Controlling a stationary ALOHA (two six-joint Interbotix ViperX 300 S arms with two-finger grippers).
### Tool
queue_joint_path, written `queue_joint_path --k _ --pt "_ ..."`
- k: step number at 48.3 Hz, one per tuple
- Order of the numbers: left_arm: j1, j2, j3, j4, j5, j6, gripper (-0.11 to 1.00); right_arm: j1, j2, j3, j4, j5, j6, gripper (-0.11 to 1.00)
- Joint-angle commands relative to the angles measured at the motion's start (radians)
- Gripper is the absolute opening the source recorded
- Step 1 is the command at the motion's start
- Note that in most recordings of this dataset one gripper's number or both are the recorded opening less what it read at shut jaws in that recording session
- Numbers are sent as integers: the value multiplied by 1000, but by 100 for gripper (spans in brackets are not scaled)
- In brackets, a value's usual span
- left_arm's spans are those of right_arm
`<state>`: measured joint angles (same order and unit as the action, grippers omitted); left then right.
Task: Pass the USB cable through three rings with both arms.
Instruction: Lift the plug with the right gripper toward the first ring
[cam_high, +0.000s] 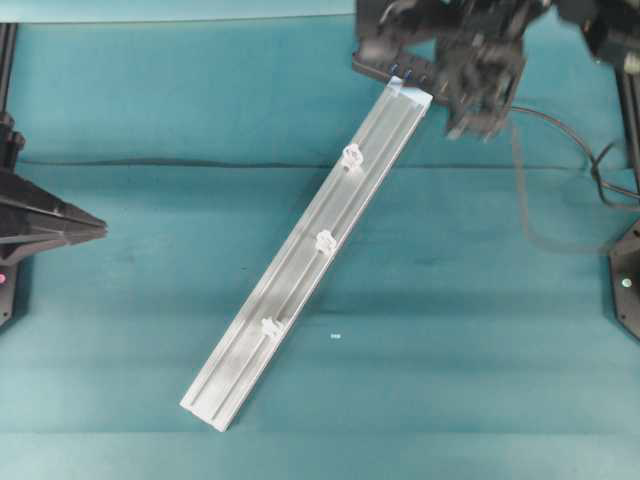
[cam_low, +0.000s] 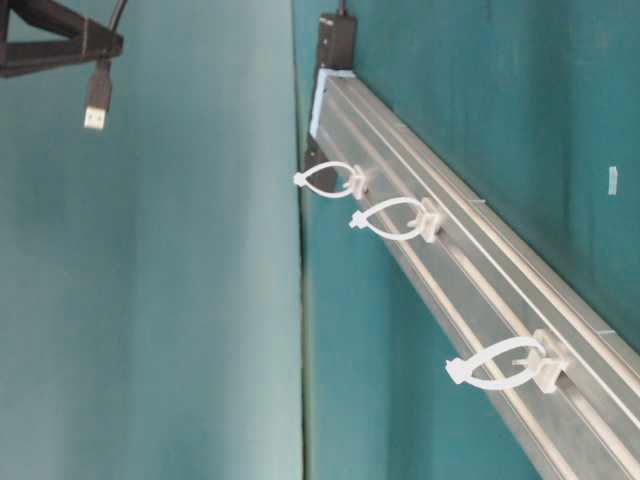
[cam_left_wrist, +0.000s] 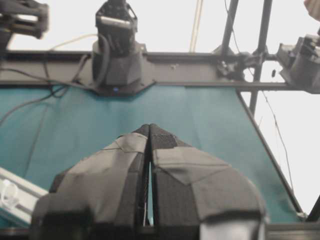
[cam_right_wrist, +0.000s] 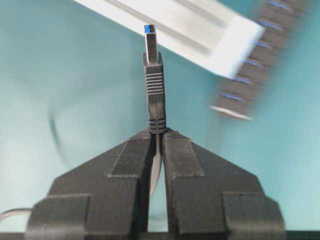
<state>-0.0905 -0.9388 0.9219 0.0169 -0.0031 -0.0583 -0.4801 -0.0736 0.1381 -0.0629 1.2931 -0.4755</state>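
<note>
The silver rail (cam_high: 300, 260) lies diagonally on the teal table. On it stand three white rings (cam_high: 352, 155), (cam_high: 325, 240), (cam_high: 270, 325); they also show in the table-level view (cam_low: 325, 178), (cam_low: 395, 218), (cam_low: 495, 368). My right gripper (cam_high: 466, 128) hovers beside the rail's far end, shut on the USB cable's plug (cam_right_wrist: 155, 85). The plug points out past the tips (cam_right_wrist: 157, 131) and hangs free in the table-level view (cam_low: 97, 102). The cord (cam_high: 565, 128) trails off to the right. My left gripper (cam_high: 92, 228) is shut and empty at the left edge, far from the rail; in its wrist view the tips (cam_left_wrist: 149, 127) meet.
A black multi-port hub (cam_high: 395, 68) lies at the rail's far end and also shows in the right wrist view (cam_right_wrist: 265, 55). Arm bases stand at the left and right table edges. Loose black wires (cam_high: 610, 165) lie at the right.
</note>
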Motion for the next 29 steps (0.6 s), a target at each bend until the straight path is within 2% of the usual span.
queue_joint_path --k 1,6,13,21,29 --pt "-2 37 -49 3 -15 -3 -1 -52 -6 -12 -8 -18 -87 7" --pt "-2 84 -78 3 -43 -2 -1 -115 -3 -6 -6 -40 -210 7" --pt "8 132 -107 3 -67 2 -1 -146 14 23 -8 -78 -345 7" --pt "11 160 -135 3 -69 2 -1 -153 37 77 -8 -176 -446 7" --pt "15 166 -152 3 -67 2 -1 -146 60 130 -8 -288 -506 7"
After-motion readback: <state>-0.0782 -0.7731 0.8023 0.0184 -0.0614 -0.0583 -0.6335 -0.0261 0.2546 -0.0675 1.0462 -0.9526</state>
